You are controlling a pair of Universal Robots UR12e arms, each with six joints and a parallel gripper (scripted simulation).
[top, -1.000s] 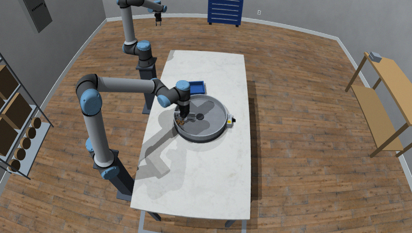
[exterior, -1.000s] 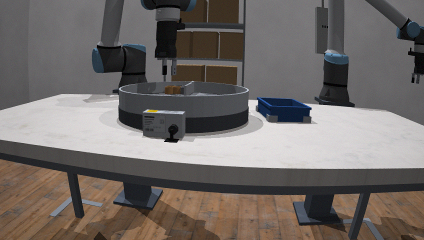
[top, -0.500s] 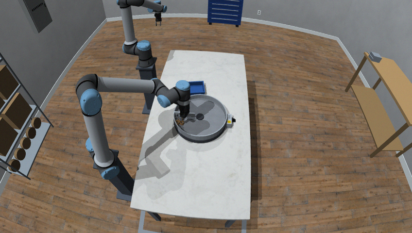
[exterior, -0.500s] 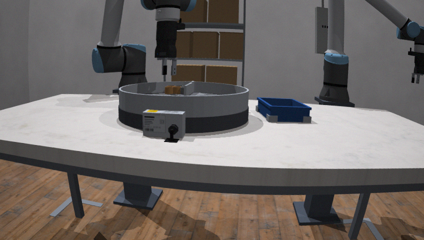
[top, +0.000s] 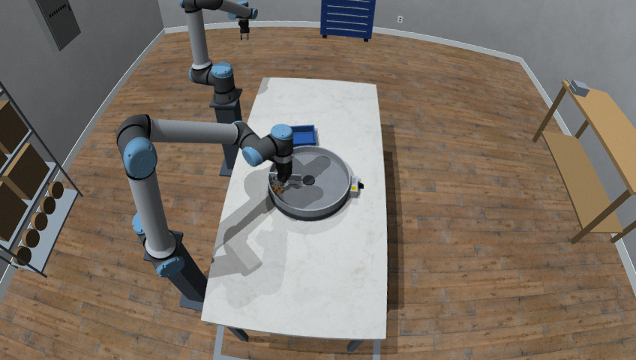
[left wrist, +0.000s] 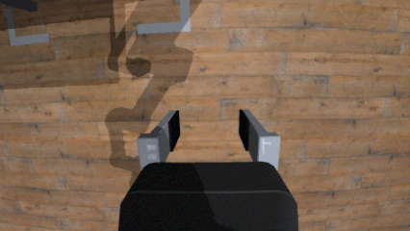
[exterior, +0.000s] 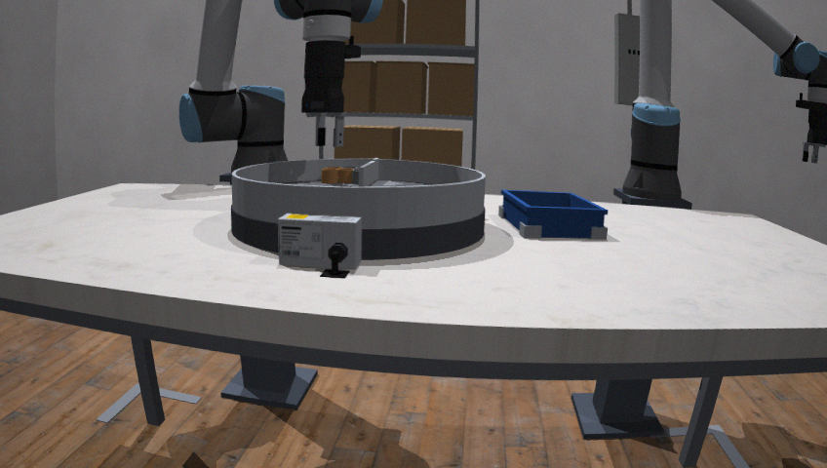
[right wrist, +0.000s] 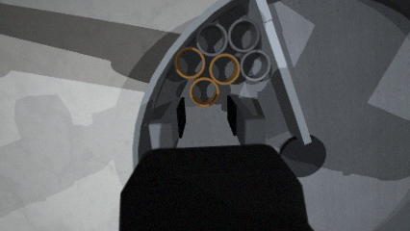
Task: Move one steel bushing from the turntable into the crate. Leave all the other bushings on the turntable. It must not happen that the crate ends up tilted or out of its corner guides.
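Three grey steel bushings (right wrist: 198, 39) (right wrist: 243, 50) (right wrist: 255, 80) stand upright on the turntable (top: 346, 196) (exterior: 406, 206) (right wrist: 146, 96), grouped beside its divider. Three copper-coloured bushings (right wrist: 175, 63) (right wrist: 224, 83) (right wrist: 204, 105) stand next to them. My right gripper (exterior: 330, 138) (right wrist: 206, 108) is open and empty, pointing down above the turntable; the nearest copper-coloured bushing shows just beyond its fingertips in the right wrist view. The blue crate (top: 305, 143) (exterior: 563, 222) sits level between its corner guides (exterior: 531, 230) (exterior: 599, 233). My left gripper (top: 244, 37) (exterior: 810, 155) (left wrist: 209, 122) is open and empty over the floor, far from the table.
The divider (exterior: 369, 172) (right wrist: 284, 72) runs from the turntable's rim to its dark hub (right wrist: 305, 159). The raised rim stands close beside the bushings. A control box (top: 354, 187) (exterior: 319, 240) stands against the turntable. The right arm partly hides the crate in the top view.
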